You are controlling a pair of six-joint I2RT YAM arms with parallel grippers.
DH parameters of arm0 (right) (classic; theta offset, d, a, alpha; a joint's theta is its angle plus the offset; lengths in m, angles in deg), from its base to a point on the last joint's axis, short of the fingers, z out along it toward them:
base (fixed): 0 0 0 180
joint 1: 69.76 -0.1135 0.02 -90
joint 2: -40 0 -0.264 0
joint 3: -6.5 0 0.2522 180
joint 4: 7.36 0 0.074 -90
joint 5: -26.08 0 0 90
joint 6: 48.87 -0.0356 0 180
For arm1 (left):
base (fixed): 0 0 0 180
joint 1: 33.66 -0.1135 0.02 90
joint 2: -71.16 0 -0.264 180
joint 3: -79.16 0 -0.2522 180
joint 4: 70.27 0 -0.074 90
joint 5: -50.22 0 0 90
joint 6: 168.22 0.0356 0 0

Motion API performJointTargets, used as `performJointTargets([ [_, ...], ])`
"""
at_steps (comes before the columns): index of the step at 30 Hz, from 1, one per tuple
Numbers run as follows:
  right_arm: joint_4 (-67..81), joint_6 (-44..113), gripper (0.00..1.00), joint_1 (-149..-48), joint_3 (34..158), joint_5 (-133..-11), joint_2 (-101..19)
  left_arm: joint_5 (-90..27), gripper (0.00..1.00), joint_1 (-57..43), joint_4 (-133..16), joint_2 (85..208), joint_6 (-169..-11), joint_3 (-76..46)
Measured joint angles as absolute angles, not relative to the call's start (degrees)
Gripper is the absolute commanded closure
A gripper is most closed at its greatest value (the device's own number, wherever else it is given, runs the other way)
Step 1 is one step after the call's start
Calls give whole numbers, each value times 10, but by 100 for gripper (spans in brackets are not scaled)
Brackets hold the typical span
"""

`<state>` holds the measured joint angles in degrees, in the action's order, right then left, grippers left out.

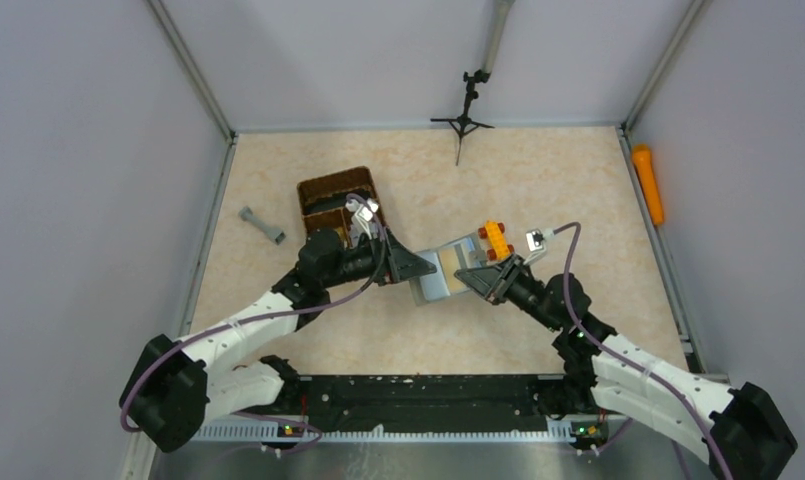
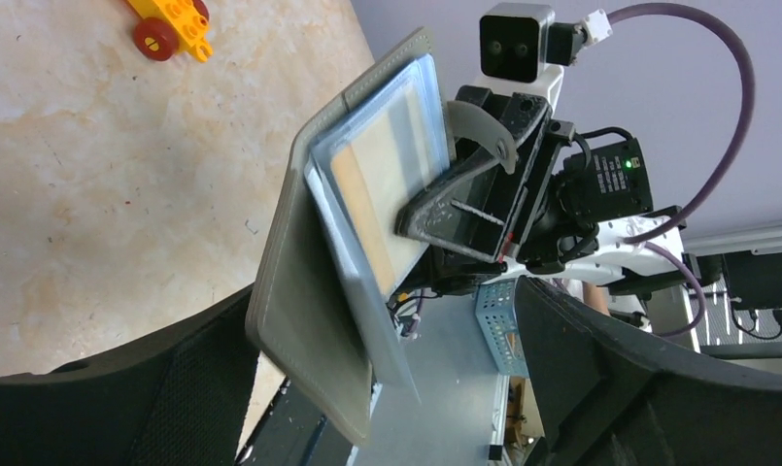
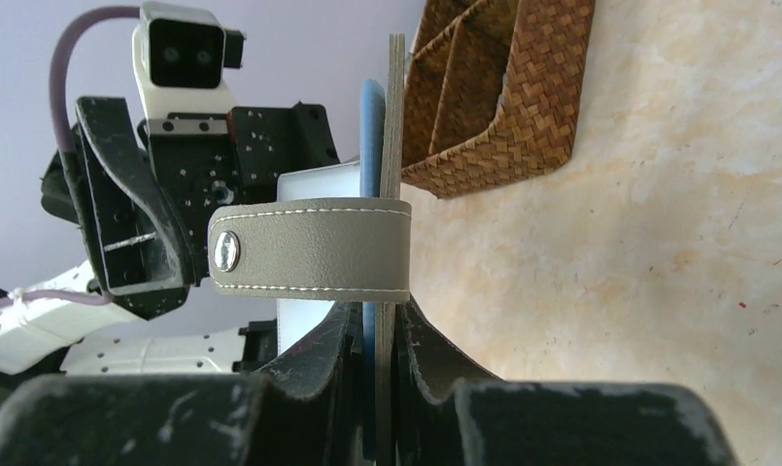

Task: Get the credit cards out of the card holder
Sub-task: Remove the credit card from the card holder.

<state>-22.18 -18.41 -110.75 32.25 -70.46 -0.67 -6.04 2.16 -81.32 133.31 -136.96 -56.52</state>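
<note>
We are pinching card holder [image 3: 314, 250] with right fingers [image 3: 314, 364], holding it up; left fingers [image 2: 163, 398] are hanging spread near it.

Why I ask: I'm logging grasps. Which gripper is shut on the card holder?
The right gripper: its fingers pinch the edge of the card holder. The left gripper has its fingers wide apart, not closed on it.
</note>
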Motion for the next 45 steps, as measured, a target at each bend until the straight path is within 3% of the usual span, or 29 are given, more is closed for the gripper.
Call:
performJointTargets([
  [3, -222, -180, 100, -1126, 323, -694, -19, -60, 21, 22, -813, 1345, -1368, -563],
  [7, -223, -176, 94, -1139, 323, -687, -28, -61, 64, 23, -780, 1348, -1350, -551],
  [9, -223, -173, 86, -1140, 323, -687, -29, -61, 88, 23, -768, 1348, -1336, -549],
  [10, -224, -171, 75, -1140, 323, -688, -28, -61, 97, 23, -764, 1348, -1336, -549],
  [11, -224, -169, 64, -1140, 324, -688, -28, -61, 100, 23, -757, 1348, -1330, -549],
  [14, -209, -159, 38, -1141, 327, -688, -24, -58, 100, 23, -745, 1348, -1320, -549],
  [18, -158, -128, 32, -1143, 344, -680, 8, -55, 100, 23, -729, 1348, -1310, -549],
  [20, -131, -113, 39, -1143, 354, -667, 33, -55, 100, 23, -719, 1348, -1305, -549],
  [23, -99, -94, 62, -1143, 366, -648, 56, -56, 100, 23, -714, 1345, -1302, -549],
  [25, -84, -88, 71, -1143, 370, -639, 60, -56, 100, 23, -715, 1343, -1301, -549],
  [34, -38, -89, 74, -1143, 371, -622, 52, -55, 100, 23, -715, 1339, -1295, -553],
  [37, -28, -88, 67, -1143, 371, -616, 56, -55, 100, 22, -715, 1339, -1292, -554],
  [41, -17, -84, 46, -1143, 371, -613, 66, -56, 100, 17, -714, 1341, -1288, -554],
  [45, -13, -72, 32, -1143, 371, -621, 67, -55, 100, 9, -714, 1344, -1287, -554],
])
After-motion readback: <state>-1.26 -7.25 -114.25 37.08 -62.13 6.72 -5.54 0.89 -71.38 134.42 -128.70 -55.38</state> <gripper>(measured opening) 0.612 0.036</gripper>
